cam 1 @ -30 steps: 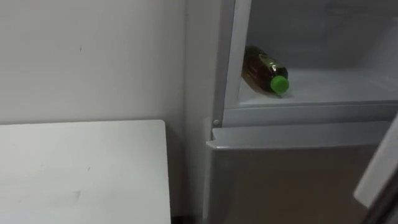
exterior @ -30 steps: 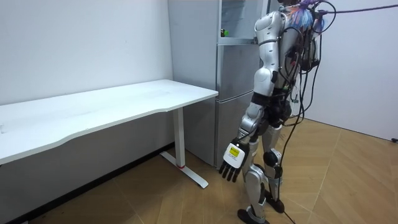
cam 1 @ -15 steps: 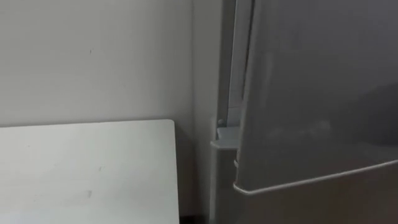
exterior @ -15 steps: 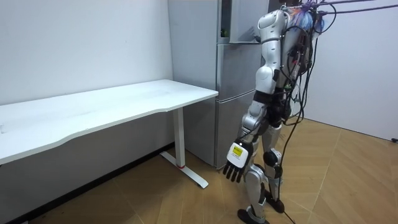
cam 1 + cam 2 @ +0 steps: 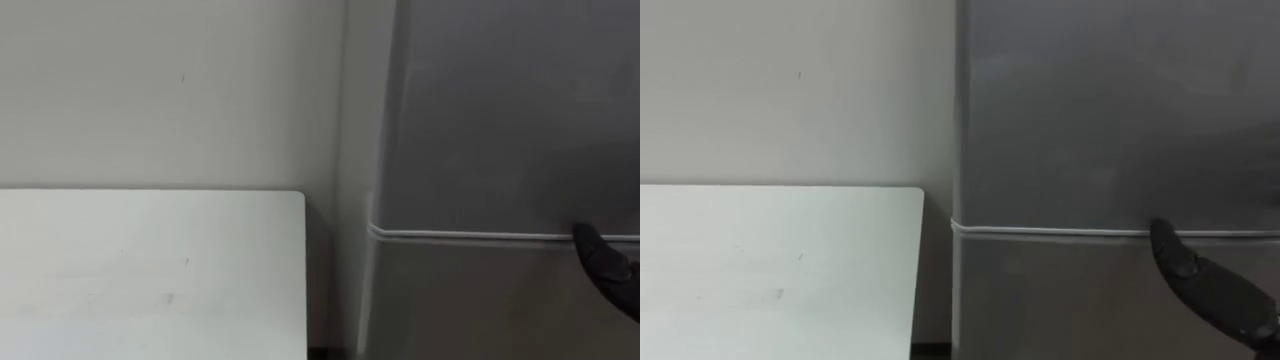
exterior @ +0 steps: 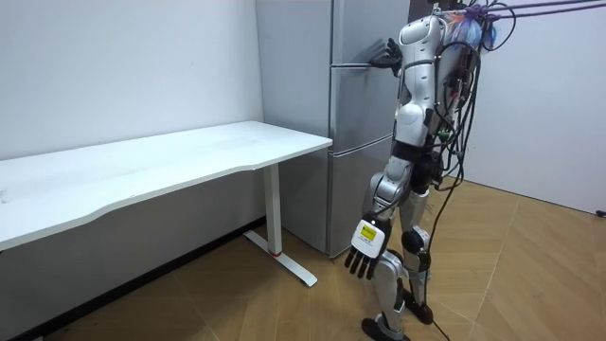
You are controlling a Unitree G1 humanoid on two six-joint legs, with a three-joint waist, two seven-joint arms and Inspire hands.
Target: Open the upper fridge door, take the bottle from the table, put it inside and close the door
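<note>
The grey fridge's upper door (image 5: 500, 120) is shut flush above the lower door (image 5: 480, 300), with a pale seam between them. My right hand (image 5: 603, 265) reaches in from the lower right, a dark straight finger resting on the door by the seam. In the room view my right hand (image 6: 386, 54) is raised against the upper door (image 6: 360, 33). My left hand (image 6: 365, 256) hangs open at my side, holding nothing. The shut door hides the inside of the fridge.
A white table (image 5: 140, 270) stands left of the fridge against the pale wall, a narrow gap between them. In the room view I stand upright on a wooden floor right in front of the fridge (image 6: 355, 142).
The upper fridge door has swung fully shut, hiding the green-capped bottle that lay on its shelf. My right hand now rests against the door. The camera has shifted slightly.
</note>
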